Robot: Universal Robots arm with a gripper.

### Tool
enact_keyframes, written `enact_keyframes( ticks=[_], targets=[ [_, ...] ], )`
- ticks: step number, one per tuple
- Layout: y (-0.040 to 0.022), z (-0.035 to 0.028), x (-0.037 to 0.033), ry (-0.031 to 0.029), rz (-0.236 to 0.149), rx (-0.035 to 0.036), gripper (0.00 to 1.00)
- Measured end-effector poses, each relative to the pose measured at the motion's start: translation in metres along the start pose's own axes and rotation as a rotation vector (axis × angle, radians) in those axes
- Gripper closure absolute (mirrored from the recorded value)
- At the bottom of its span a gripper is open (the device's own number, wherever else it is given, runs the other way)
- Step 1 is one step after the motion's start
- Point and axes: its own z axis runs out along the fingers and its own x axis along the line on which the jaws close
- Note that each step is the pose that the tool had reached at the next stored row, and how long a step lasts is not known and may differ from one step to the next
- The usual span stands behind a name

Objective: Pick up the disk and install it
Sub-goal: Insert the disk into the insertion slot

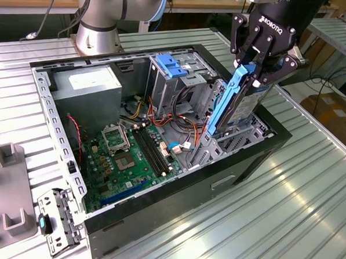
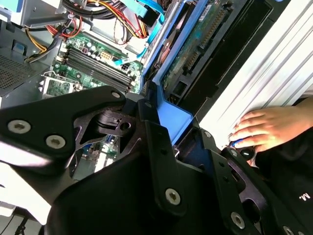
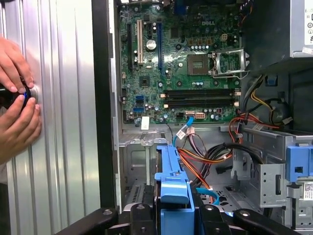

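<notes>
The open case (image 1: 175, 199) lies on its side, motherboard (image 1: 130, 162) facing up. Beyond the motherboard the disk (image 1: 238, 107) stands on edge, slightly tilted, its lower end down in the case at the exterior view's right. Above, the gripper (image 1: 258, 73) has its jaws clamped on the disk's upper end.

Cage (image 1: 173, 77) and cables (image 1: 168, 115) crowding the case (image 1: 157, 204) interior beside the disk (image 1: 241, 107), 2 hands (image 3: 17, 122) on the table (image 1: 309, 194) outside

The disk (image 1: 237, 104) stands tilted, partly in the case (image 1: 174, 208), beside the motherboard (image 1: 131, 156).
</notes>
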Motion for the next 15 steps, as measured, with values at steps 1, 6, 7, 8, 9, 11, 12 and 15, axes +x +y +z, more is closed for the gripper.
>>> enact_keyframes(
  ticks=[1, 6, 7, 8, 9, 11, 12, 15],
  targets=[
    [-0.0009, 0.0005, 0.0003, 0.0, 0.0, 0.0, 0.63],
    [-0.0045, 0.001, 0.0002, 0.0002, 0.0, 0.0, 0.63],
    [-0.0045, 0.0014, 0.0002, 0.0, 0.0, 0.0, 0.63],
    [-0.0046, 0.0021, 0.0002, 0.0, 0.0, 0.0, 0.63],
    [-0.0045, 0.0028, 0.0002, 0.0001, 0.0, 0.0, 0.63],
    [-0.0045, 0.0044, 0.0001, 0.0002, 0.0, 0.0, 0.63],
    [-0.0044, 0.0053, 0.0001, 0.0001, 0.0, 0.0, 0.63],
    [-0.0044, 0.0076, 0.0, 0.0004, 0.0, -0.0001, 0.63]
  ],
)
